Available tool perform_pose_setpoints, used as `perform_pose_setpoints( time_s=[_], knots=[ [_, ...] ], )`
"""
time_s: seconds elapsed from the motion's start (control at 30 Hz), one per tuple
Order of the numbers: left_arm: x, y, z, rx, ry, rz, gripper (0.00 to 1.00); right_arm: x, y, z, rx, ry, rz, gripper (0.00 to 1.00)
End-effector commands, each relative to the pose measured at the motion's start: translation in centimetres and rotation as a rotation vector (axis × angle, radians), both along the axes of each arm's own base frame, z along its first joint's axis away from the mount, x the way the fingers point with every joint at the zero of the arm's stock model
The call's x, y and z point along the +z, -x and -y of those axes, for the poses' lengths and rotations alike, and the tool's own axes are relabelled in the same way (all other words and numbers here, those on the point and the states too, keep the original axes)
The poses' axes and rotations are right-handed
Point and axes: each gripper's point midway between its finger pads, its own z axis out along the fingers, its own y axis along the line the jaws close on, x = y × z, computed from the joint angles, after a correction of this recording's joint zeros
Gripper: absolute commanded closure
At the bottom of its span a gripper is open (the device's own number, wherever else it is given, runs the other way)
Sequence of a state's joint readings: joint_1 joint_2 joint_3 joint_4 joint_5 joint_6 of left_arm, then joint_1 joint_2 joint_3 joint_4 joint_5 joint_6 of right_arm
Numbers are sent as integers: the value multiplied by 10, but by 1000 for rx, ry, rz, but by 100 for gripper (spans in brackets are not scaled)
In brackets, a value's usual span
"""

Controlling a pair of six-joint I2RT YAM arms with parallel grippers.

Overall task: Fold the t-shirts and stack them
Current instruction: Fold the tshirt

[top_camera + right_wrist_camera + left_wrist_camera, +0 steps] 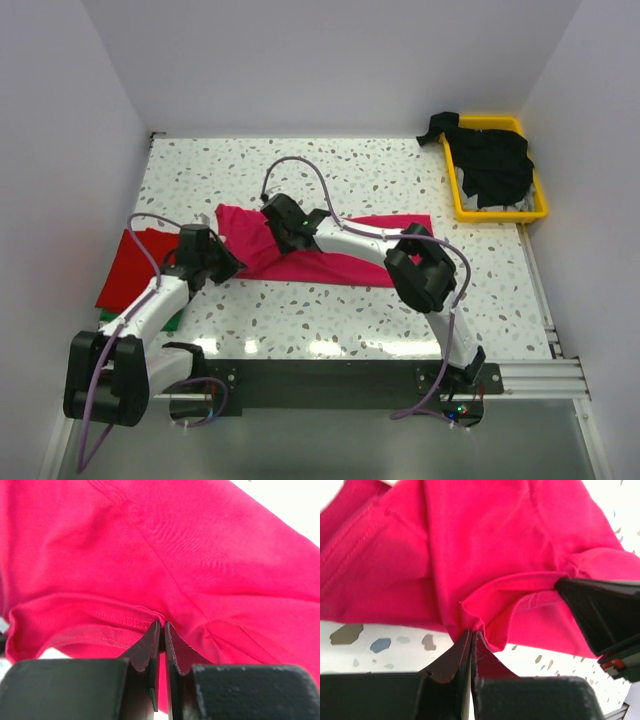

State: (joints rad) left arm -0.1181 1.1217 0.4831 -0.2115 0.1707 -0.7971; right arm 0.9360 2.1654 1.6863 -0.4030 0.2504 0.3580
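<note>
Magenta t-shirt (330, 262) lies spread on bench (400, 180), well left of yellow tray (500, 213) & nearer the arm bases. Left end effector (471, 635) is clamped on a bunched edge of it. Right end effector (161, 627) is pinched onto the hem, fingers nearly together. Prob. a fold: lift both evenly, keep edge taut btwn grips, carry it over w/o dragging the rest.

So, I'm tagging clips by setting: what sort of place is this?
Probably a robot lab test cell, not a home: plain white walls box in a speckled table, a metal mounting rail runs along its near edge, and a yellow tray holds black shirts.
</note>
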Motion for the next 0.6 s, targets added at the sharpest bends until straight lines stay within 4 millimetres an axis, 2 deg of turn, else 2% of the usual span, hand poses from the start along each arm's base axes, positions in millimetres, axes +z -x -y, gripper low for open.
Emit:
perform_pose_setpoints(
  time_s=[0.0, 0.37, 0.57],
  knots=[
    [26, -25, -3, 0, -20, 76, 100, 45, -5, 1, -30, -66, 79, 93],
    [52, -57, -9, 26, -69, 103, 100, 46, 4, 8, -42, -92, 56, 91],
    [47, -71, -13, 30, -106, 82, 100, 37, 6, 15, -84, -85, 39, 89]
  ],
)
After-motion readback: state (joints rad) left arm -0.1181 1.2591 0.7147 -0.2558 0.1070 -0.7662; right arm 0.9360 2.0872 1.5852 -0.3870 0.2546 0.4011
